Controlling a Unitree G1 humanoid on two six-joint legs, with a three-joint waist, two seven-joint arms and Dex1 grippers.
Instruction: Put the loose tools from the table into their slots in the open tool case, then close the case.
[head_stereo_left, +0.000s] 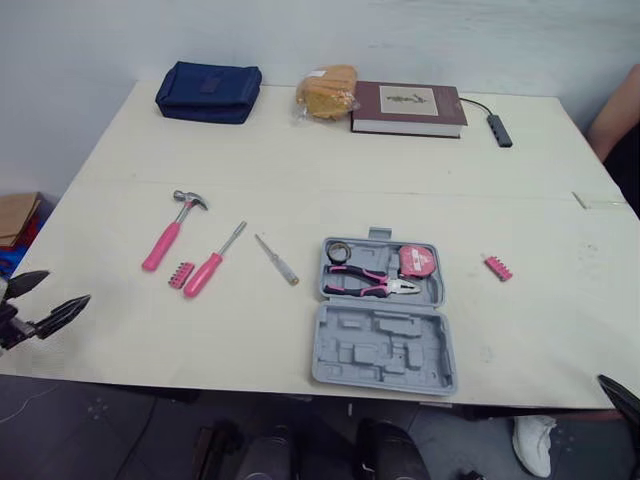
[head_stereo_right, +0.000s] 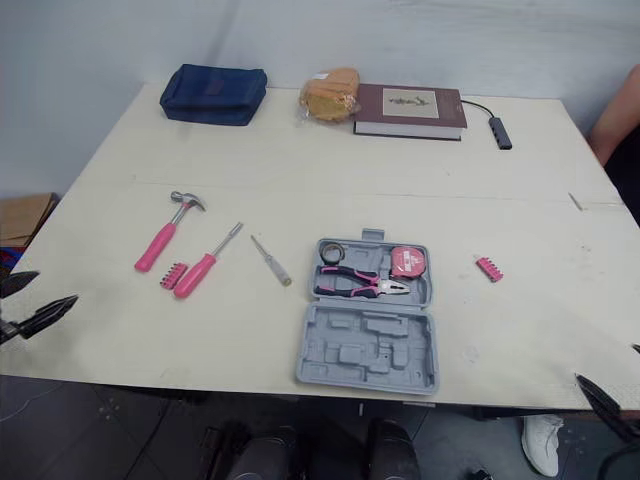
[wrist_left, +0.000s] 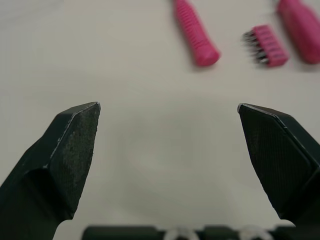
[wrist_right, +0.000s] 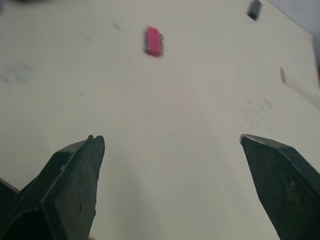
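Note:
The grey tool case (head_stereo_left: 385, 345) lies open near the table's front edge, with pink pliers (head_stereo_left: 375, 285) and a pink tape measure (head_stereo_left: 417, 261) in its far half. Left of it lie a small screwdriver (head_stereo_left: 277, 260), a pink-handled screwdriver (head_stereo_left: 213, 262), a pink bit holder (head_stereo_left: 181, 275) and a pink-handled hammer (head_stereo_left: 170, 232). A second bit holder (head_stereo_left: 497, 267) lies right of the case. My left gripper (head_stereo_left: 66, 287) hangs open over the table's left front corner, short of the hammer handle (wrist_left: 196, 32). My right gripper (wrist_right: 170, 137) is open at the front right corner, the second bit holder (wrist_right: 153, 41) ahead of it.
Along the far edge sit a navy pouch (head_stereo_left: 208, 92), a bagged bread roll (head_stereo_left: 327, 92), a maroon book (head_stereo_left: 408, 108) and a cabled USB hub (head_stereo_left: 500, 130). A person's arm (head_stereo_left: 620, 110) shows at the right edge. A cardboard box (head_stereo_left: 15, 215) stands left of the table.

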